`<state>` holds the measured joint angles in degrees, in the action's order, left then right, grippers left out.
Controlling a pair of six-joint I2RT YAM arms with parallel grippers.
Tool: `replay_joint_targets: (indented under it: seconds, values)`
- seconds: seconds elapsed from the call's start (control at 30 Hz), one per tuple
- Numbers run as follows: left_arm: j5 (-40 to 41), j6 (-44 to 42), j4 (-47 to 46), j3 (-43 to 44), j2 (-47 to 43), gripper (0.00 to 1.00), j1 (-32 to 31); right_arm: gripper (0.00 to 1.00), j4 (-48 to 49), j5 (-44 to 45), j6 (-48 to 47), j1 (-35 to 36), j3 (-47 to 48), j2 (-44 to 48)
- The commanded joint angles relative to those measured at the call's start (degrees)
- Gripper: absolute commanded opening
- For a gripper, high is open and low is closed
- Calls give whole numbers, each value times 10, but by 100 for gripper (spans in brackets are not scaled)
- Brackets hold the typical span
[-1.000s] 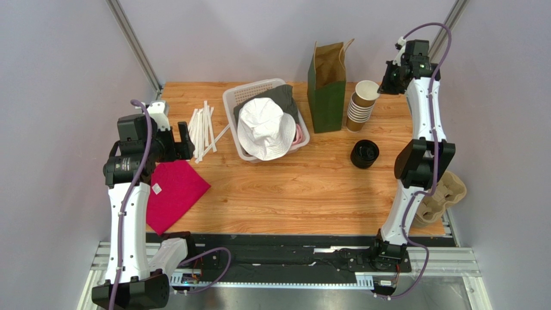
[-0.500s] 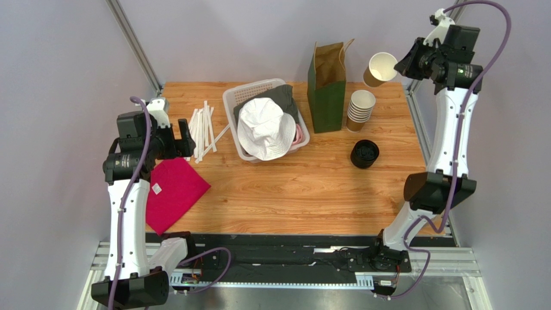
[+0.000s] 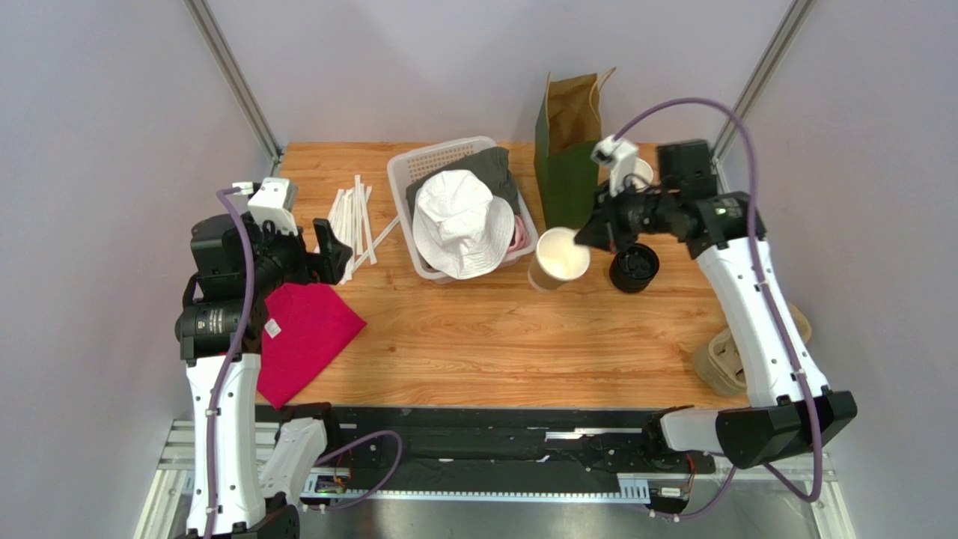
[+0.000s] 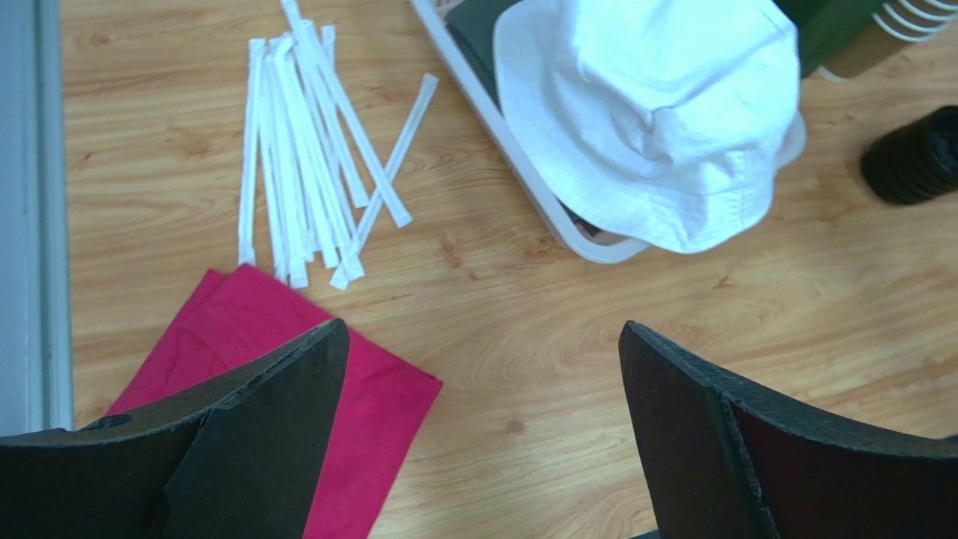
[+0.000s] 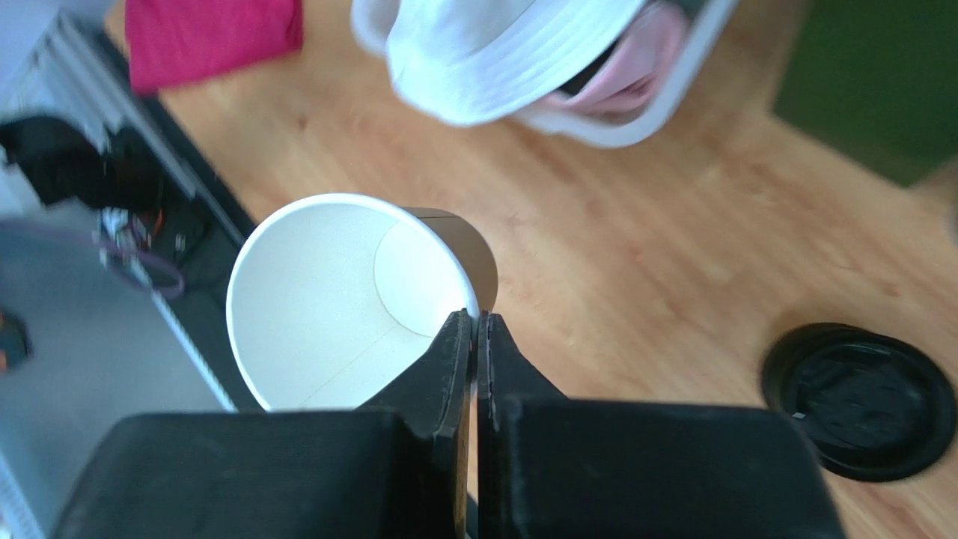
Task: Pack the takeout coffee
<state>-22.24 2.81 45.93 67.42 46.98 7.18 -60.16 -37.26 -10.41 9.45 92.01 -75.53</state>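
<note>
In front of the green bag [image 3: 568,168], the right gripper [image 3: 581,235] holds 1 rim-pinched cup [image 3: 559,258]; lidding seems next.

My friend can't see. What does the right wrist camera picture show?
The right hand pinches the rim of an empty paper cup, white inside, held over the wooden table. Black lids sit at the picture's lower right, and a white hat in a basket is at the top.

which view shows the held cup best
Right wrist: the cup is large, open and white inside, its rim pinched by the right gripper. The top view shows it small, beside the basket. The left wrist does not show it.
</note>
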Motion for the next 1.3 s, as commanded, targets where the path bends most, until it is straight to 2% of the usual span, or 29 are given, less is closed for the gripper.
replay_joint_targets:
  seconds: [0.0, 0.07, 0.3, 0.4, 0.57, 0.9, 1.1, 1.2, 1.27]
  values:
    - [-100, -41, -30, -10, -10, 99, 0, 0, 8, 60, -67, 117, -64, 5]
    - [-105, -34, -32, -21, -13, 99, 0, 0, 25, 68, -65, 153, -87, -2]
    - [-102, -13, -43, -42, -22, 99, 0, 0, 194, 123, -20, 288, -219, -25]
    - [-102, -13, -42, -45, -23, 99, 0, 0, 258, 135, 7, 310, -260, -37]
    - [-105, -11, -32, -46, -25, 99, 0, 0, 282, 153, 29, 319, -267, -84]
    - [-96, -6, -37, -59, -30, 99, 1, 3, 355, 211, 44, 320, -332, -72]
    - [-94, -7, -38, -59, -28, 99, 0, 18, 354, 207, 47, 319, -350, -61]
    - [-94, -3, -37, -59, -26, 99, 1, 36, 324, 213, 41, 319, -331, -68]
    - [-96, 1, -37, -62, -27, 99, 0, 42, 302, 216, 37, 320, -315, -69]
